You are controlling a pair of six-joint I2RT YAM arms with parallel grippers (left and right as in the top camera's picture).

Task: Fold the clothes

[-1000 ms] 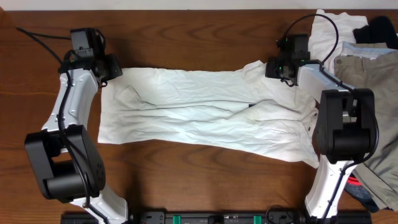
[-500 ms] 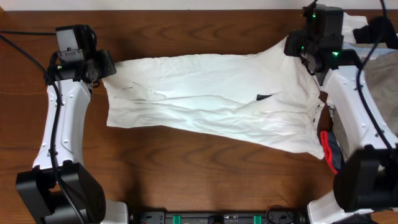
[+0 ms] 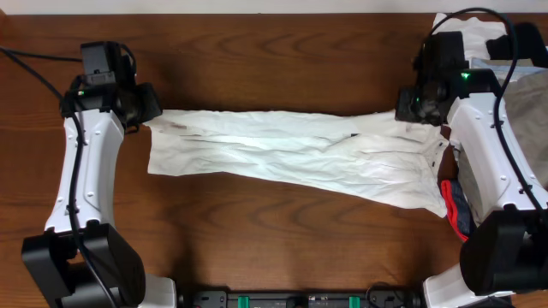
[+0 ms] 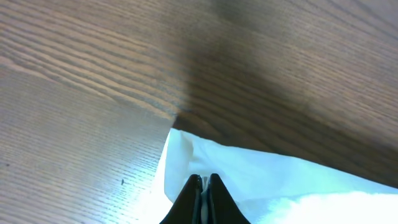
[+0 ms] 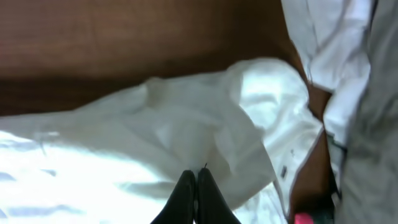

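Note:
A large wrinkled white garment (image 3: 291,154) lies stretched across the middle of the wooden table, with a small dark label (image 3: 353,136) near its right part. My left gripper (image 3: 145,120) is shut on the garment's far left corner; the left wrist view shows the jaws (image 4: 204,182) pinching white cloth (image 4: 261,180). My right gripper (image 3: 411,114) is shut on the far right corner; the right wrist view shows the jaws (image 5: 194,177) closed on the cloth (image 5: 186,124). The cloth is pulled taut between both grippers.
A pile of other clothes sits at the right edge: khaki trousers (image 3: 527,94), a white piece (image 3: 479,34), a black piece (image 3: 524,41) and a red-and-blue item (image 3: 455,210). Bare wood table (image 3: 274,51) lies behind and in front of the garment.
Both grippers have come toward the near side and risen with the garment's far edge, so the lifted cloth now looks narrower from above.

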